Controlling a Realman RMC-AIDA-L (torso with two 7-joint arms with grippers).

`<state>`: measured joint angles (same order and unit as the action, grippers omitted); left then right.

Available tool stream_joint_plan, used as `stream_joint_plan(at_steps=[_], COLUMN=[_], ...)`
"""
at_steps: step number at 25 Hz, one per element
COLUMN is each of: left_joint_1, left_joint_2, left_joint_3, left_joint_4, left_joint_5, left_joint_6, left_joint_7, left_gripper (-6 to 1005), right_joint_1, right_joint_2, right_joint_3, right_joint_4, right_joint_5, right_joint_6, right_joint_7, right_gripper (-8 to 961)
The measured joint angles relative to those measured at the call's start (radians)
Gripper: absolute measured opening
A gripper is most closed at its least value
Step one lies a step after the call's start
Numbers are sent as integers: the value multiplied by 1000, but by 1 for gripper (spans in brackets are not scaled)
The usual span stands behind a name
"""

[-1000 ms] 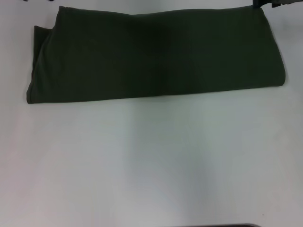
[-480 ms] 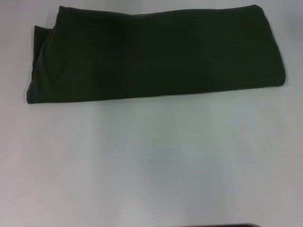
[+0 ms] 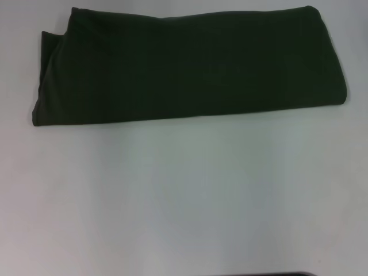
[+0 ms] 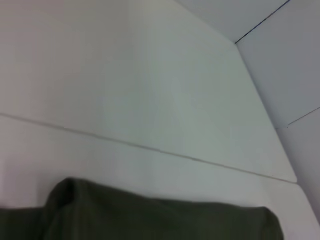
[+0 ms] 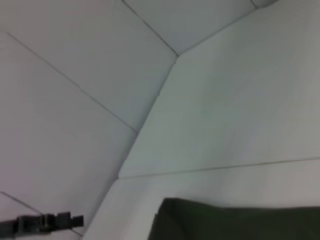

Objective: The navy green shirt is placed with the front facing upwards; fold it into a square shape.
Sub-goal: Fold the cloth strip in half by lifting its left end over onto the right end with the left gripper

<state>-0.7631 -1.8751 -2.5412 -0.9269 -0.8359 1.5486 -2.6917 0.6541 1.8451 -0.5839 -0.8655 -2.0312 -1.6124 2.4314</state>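
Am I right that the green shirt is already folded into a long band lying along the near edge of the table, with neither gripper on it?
Not quite: the head view shows the folded shirt along the far side of the table, not the near edge. It is a long band, and no gripper is on it.

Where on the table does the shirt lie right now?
In the head view the navy green shirt lies folded into a long band across the far part of the white table, spanning left to right; no gripper is in sight.
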Motion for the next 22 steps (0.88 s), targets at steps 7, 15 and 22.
stream_joint_plan(at_steps=[7, 15, 22], left_joint_1=[47, 99, 138], left_joint_2=[-26, -79, -108], left_joint_3=[5, -1, 8], left_joint_4=[14, 8, 11], left_joint_5=[2, -1, 5], left_joint_6=[-12, -49, -97], left_joint_7=[43, 163, 207], left_gripper=[720, 720, 720], right_joint_1=[-82, -190, -233], right_joint_2=[57, 114, 138], right_joint_3=[24, 69, 69], right_joint_4=[-5, -55, -70], right_joint_5=[2, 4, -1], right_joint_6=[10, 30, 55], right_joint_7=[-324, -519, -578], right_gripper=[938, 938, 938])
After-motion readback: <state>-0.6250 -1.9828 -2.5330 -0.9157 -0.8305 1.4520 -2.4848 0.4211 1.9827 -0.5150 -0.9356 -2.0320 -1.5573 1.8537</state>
